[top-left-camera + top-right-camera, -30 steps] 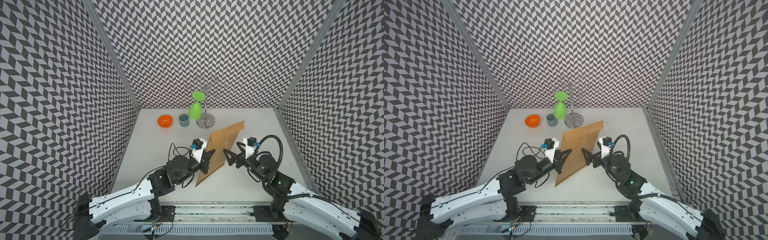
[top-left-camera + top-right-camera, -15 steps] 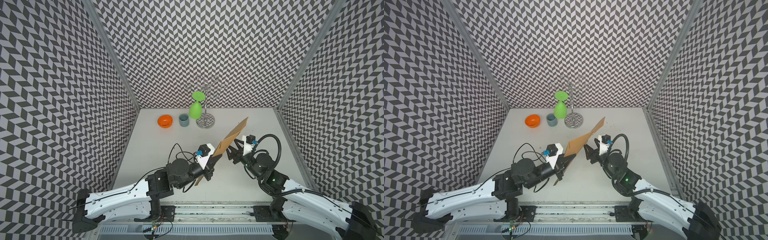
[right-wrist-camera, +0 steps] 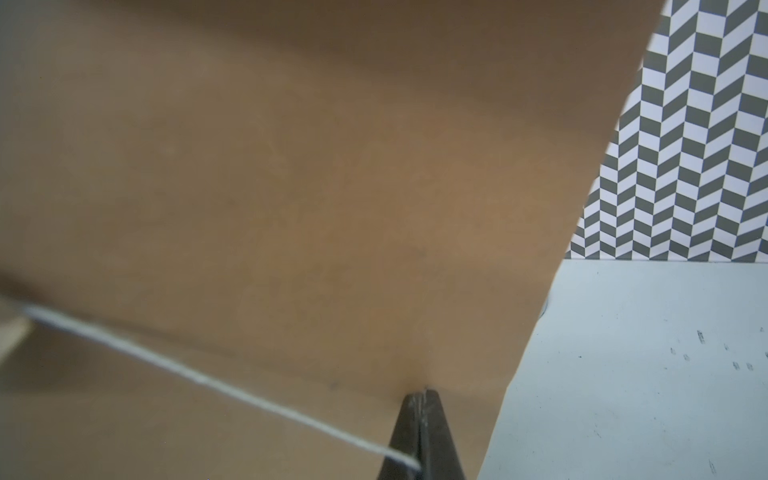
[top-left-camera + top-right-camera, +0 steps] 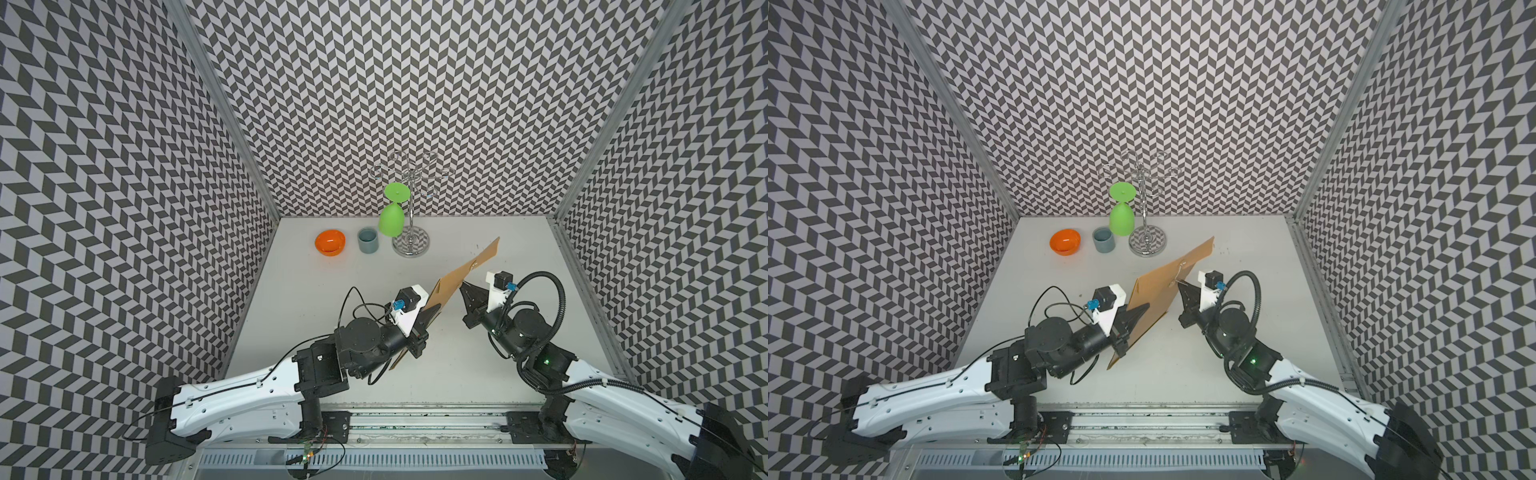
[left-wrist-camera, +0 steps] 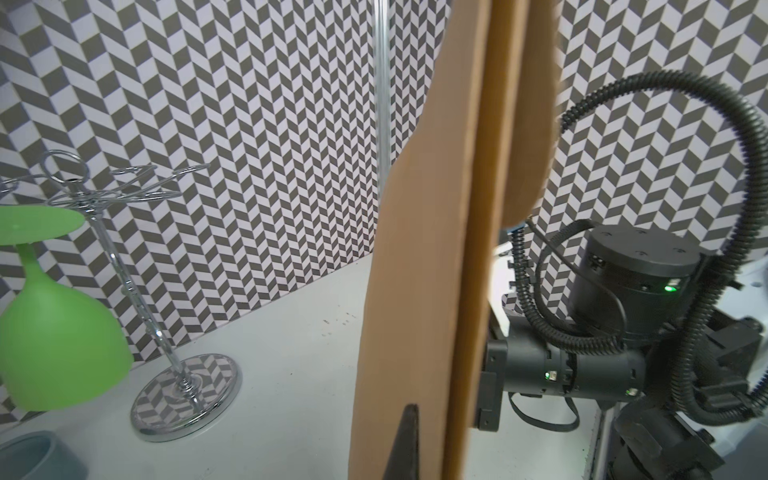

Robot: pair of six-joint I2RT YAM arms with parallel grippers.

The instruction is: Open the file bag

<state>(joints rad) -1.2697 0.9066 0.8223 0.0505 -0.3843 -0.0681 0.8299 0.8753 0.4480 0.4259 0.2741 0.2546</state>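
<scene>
- The file bag point(image 4: 1163, 286) is off the surface point(image 4: 1246, 232). It is held on edge and tilted in the air, on the robot's side of the wire rack point(image 4: 1147, 244), with its far corner reaching back and to the right of the rack's base.
- The left claw point(image 4: 1139, 311) is clamped on the bag's long edge at the end farther from the rack. The left wrist view shows one dark finger point(image 5: 407, 440) pressed flat against the brown paper.
- The right claw point(image 3: 422, 432) has its fingers pressed together with the pale string point(image 3: 199, 378) caught between them. The string runs taut from the tips across the bag's face.
- Done, as I judge it: the bag is raised and steadied, its string side is turned toward the right arm, and the loose string is seized.
- Left to do: pull the string free of the button clasp, then swing the flap back.
- The clasp is too small to make out in the top views, so I cannot tell whether any turns of string remain around it.
- The flap point(image 5: 528, 124) shows in the left wrist view as a rounded edge lying close along the bag's body, not folded back. I take the bag as not yet opened.
- The orange bowl point(image 4: 1065, 242), grey cup point(image 4: 1104, 240) and green glass point(image 4: 1121, 218), grouped beside the rack, sit well apart from both claws.
</scene>
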